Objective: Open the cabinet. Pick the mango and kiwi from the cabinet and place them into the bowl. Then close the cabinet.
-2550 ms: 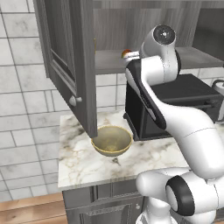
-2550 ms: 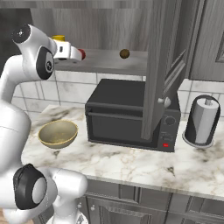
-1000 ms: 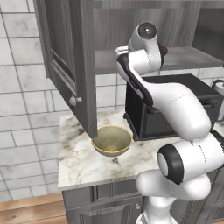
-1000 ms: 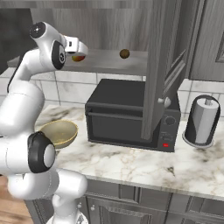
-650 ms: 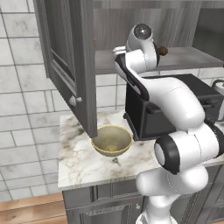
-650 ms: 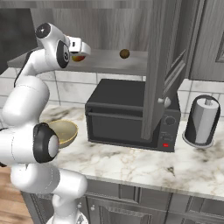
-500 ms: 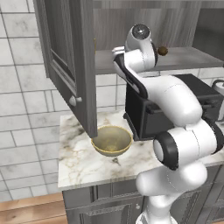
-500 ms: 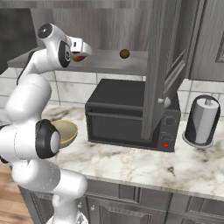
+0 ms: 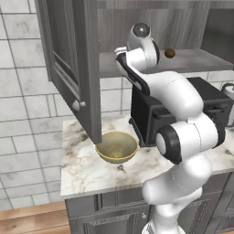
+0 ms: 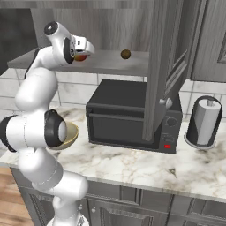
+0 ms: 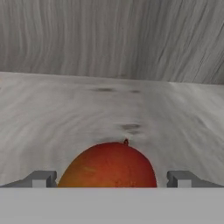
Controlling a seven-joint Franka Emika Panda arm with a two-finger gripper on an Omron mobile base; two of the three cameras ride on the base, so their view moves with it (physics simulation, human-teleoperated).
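On the cabinet [image 10: 167,66] shelf, your gripper [image 11: 111,178] stands wide open astride the mango [image 11: 108,166], fingertips [image 11: 41,178] clear of it; its lower half is cut off. Your wrist half hides it from the right. Kiwi [image 10: 126,54] lies well apart; bowl [image 9: 116,147] sits below.

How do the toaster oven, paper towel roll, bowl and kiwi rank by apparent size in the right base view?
1. toaster oven, clearly largest.
2. paper towel roll.
3. bowl: mostly hidden behind the arm, so its place against the roll is unsure.
4. kiwi, smallest; it also sits farther back on the cabinet shelf.
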